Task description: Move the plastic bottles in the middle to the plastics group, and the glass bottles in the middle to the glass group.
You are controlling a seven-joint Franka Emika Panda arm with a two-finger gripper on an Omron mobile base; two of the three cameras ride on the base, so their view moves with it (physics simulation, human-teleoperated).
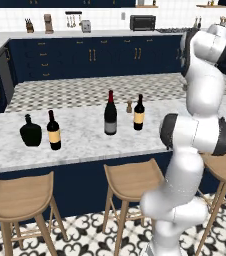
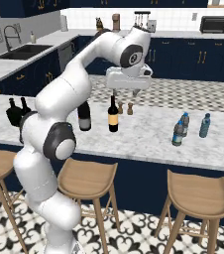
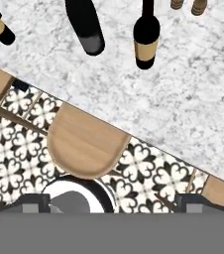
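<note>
Our fingers [image 3: 34, 204] sit wide apart and empty at the gripper [image 2: 129, 93], high up and not yet over the short dark wine bottle with yellow label [image 2: 113, 115], which stands mid-counter beside the tall red-capped, grey-labelled one [image 1: 110, 114]. We should first move forward to the bottle, then descend, centre on its neck, then carry it left to the squat black flask [image 1: 30, 132].

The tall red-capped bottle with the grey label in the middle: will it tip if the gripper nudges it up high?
Probably. The grey-label bottle stands upright, tall and narrow on the marble counter, so a high push likely topples it. It looks like glass: rigid, smooth, probably slippery. The yellow-label bottle beside it could get knocked.
</note>
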